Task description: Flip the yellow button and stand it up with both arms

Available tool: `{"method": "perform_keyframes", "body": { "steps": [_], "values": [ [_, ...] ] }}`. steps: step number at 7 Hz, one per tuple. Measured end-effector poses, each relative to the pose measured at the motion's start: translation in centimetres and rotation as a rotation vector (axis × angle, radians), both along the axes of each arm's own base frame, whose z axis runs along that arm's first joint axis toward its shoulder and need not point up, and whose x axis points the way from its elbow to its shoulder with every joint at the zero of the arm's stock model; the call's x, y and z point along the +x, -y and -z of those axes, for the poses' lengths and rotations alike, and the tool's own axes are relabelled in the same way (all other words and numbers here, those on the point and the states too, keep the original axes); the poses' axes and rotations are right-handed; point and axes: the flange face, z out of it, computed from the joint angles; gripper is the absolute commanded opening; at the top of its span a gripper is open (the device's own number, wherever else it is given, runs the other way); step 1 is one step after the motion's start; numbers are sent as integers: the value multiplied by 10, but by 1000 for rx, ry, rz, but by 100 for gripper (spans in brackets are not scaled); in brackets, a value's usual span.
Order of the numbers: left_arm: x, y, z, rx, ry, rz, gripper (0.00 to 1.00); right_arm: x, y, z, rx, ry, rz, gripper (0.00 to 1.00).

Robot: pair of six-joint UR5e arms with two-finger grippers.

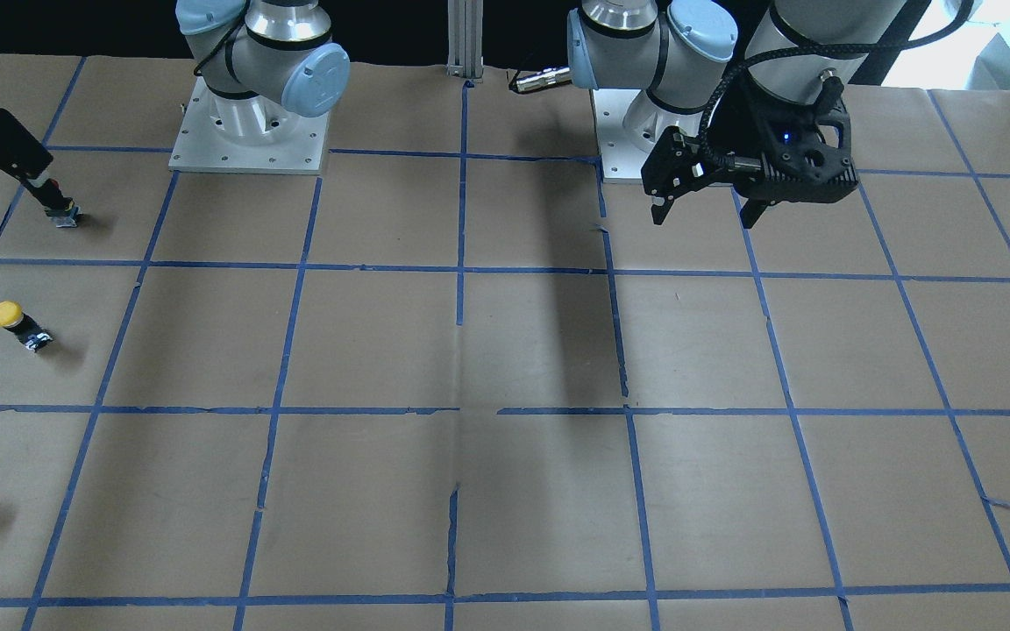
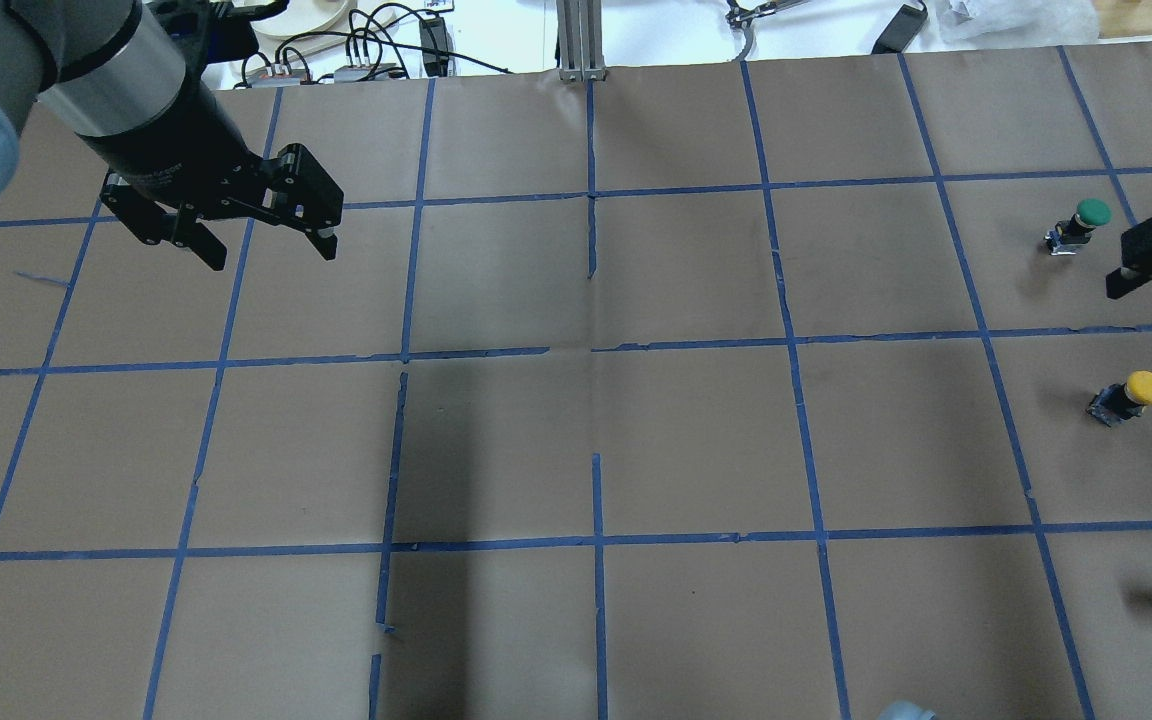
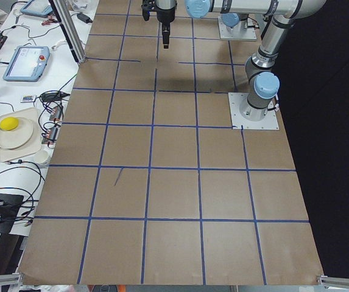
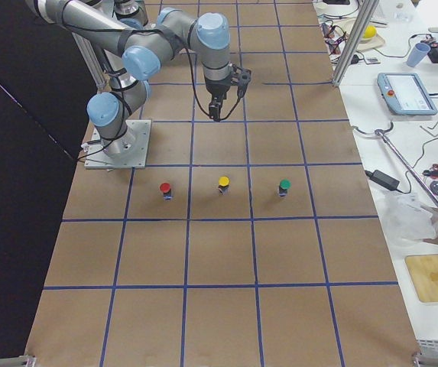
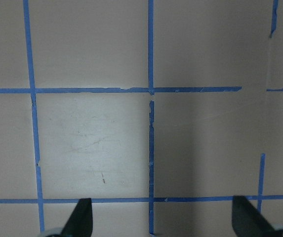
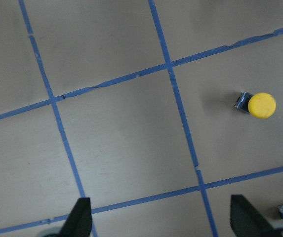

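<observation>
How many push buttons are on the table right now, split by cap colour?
red button: 1
yellow button: 1
green button: 1
Total: 3

Green button (image 4: pixel 284 184), red button (image 4: pixel 165 187), blue-taped table (image 4: pixel 219 306).

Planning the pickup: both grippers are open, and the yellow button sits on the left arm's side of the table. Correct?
Not quite. The yellow button sits on the right arm's side, at the right edge of the overhead view, far from the left gripper. Both are open, as you said; the right gripper shows it in its wrist view.
</observation>
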Motion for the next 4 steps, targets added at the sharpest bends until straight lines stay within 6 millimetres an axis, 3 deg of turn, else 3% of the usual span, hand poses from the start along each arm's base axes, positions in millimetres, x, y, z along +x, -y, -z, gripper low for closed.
{"method": "perform_keyframes", "body": {
  "steps": [2, 4],
  "values": [
    [0, -1, -2, -3, 2, 1, 100, 68, 9, -12, 26, -12, 42, 100],
    [0, 0, -1, -2, 3, 1, 100, 118, 9, -38, 55, -28, 14, 100]
  ]
}}
